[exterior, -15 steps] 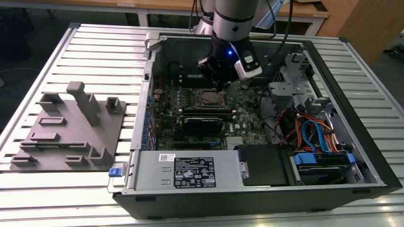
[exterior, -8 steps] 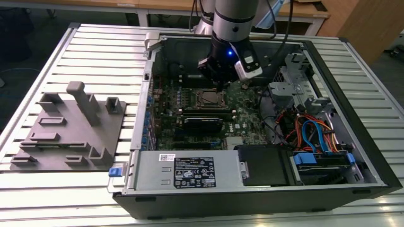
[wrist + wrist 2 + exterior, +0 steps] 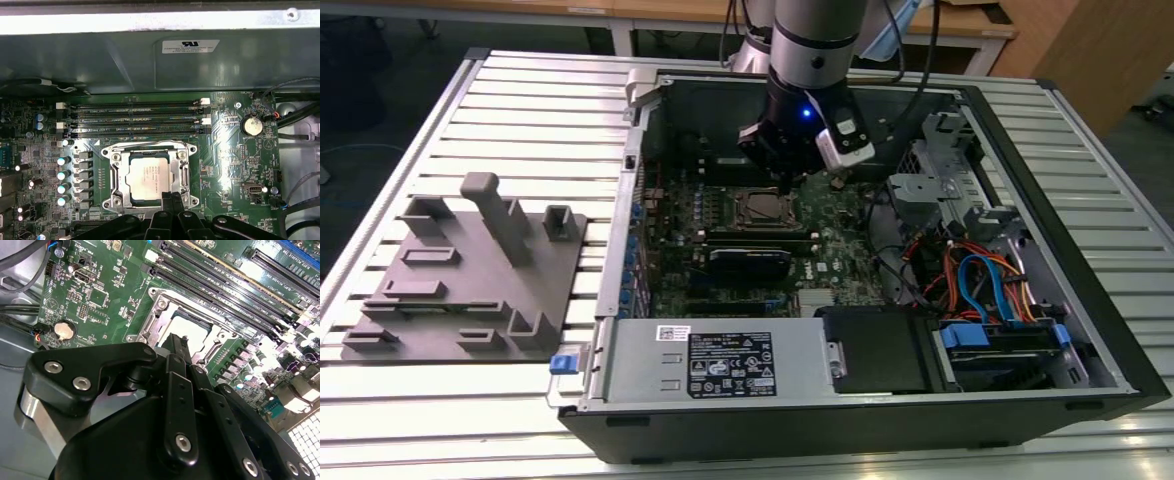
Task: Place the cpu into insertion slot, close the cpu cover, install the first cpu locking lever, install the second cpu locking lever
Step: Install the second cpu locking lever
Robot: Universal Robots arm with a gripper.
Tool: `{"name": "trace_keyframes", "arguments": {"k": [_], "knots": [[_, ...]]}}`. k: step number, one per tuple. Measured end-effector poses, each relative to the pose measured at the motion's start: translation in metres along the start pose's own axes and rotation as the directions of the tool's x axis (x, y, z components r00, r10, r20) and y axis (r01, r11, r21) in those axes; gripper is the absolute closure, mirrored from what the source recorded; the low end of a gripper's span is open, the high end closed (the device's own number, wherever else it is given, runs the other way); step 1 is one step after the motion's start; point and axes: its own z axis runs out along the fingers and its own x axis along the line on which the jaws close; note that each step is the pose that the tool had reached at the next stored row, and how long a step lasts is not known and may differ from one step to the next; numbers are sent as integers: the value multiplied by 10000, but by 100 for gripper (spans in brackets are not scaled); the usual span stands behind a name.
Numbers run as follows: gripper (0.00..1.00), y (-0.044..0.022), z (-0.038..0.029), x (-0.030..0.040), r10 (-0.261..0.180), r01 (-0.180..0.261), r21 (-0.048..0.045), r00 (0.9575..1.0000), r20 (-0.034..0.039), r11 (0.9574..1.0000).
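Here the clenched, empty gripper (image 3: 172, 197) hovers just beside the seated cpu (image 3: 148, 176).

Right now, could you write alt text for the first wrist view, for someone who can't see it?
A silver-grey cpu sits in its square socket under the closed metal cpu cover on a green circuit board. The black gripper hovers at the socket's near edge, with long memory slots beyond.
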Motion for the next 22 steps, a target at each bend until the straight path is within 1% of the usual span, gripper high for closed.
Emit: {"name": "trace_keyframes", "arguments": {"k": [6,7,9,11,12,15,16,19,21,22], "knots": [[90,-1,0,0,0,0,1,10000,0,10000],[90,-1,0,-1,0,0,1,10000,-11,10000],[90,-3,0,-3,3,-3,-32,10000,-46,10000],[90,-3,0,-9,8,-9,-60,9999,-112,10000],[90,-8,-1,-9,9,-10,-113,9999,-127,9999],[90,-52,-4,-11,12,-16,-288,9999,-154,9996],[90,-75,-5,-13,12,-17,-311,9999,-161,9995],[90,-157,-10,-17,14,-19,-316,9998,-181,9995],[90,-196,-12,-19,17,-24,-316,9997,-226,9995],[90,-203,-13,-20,20,-29,-312,9996,-274,9995]]}}
